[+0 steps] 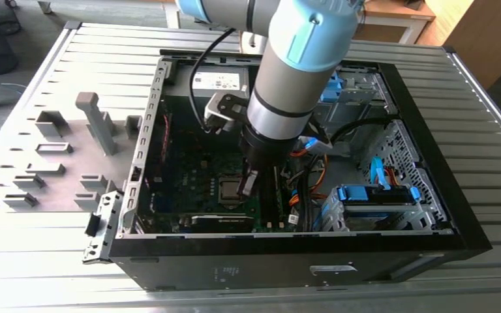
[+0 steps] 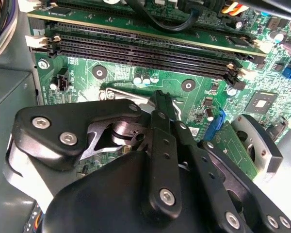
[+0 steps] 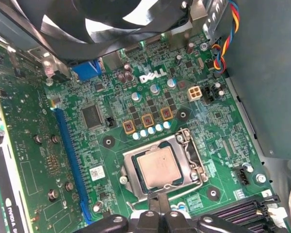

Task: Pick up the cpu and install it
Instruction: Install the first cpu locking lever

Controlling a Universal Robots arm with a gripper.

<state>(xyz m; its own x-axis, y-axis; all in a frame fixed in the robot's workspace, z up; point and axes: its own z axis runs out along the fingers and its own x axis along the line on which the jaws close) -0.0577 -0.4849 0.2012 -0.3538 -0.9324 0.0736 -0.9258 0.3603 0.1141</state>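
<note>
Fingers [image 3: 157, 206] closed, holding nothing | first wrist view: cpu [image 3: 158, 167] seated in socket [image 3: 194, 160]

The gripper's [image 2: 161, 99] own black linkage hides the cpu in the second wrist view (jaw gap unreadable).

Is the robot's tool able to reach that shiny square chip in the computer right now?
Probably yes. The tool hangs just beside the cpu, which lies face up in its socket on the green motherboard, and nothing covers the chip.
</note>
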